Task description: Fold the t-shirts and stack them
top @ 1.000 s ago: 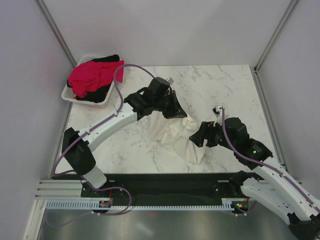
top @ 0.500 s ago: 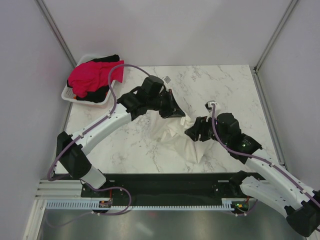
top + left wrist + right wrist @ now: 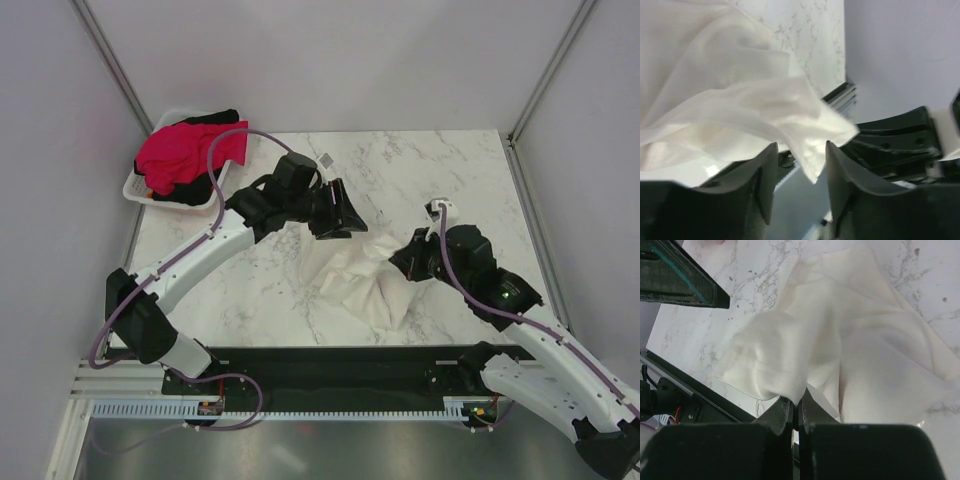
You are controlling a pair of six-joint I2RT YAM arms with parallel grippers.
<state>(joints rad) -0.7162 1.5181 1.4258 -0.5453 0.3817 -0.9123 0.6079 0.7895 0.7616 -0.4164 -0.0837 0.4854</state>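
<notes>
In the top view, a white basket (image 3: 132, 187) sits at the 10 o'clock corner of the marble table (image 3: 450, 170); a red shirt (image 3: 180, 150) is heaped in it on top of a black shirt (image 3: 200, 185); both hang a little over the rim.

The left gripper (image 3: 345, 218) is near the middle of the table; its jaws are apart and hold nothing; in its own camera the two dark fingers (image 3: 850, 180) stand wide, and a loose corner of cloth shows in the gap between them.

The white shirt (image 3: 362, 285) lies in a crumpled heap on the table, toward 6 o'clock from the middle, near the arm bases; the left gripper is at about 12 o'clock from it, just beside its top edge.

The right gripper (image 3: 405, 265) is at the 2 o'clock side of the white shirt; its jaws are pressed together on a fold of that shirt; its own camera shows the cloth bunched up where the tips pinch it (image 3: 795, 407).
</notes>
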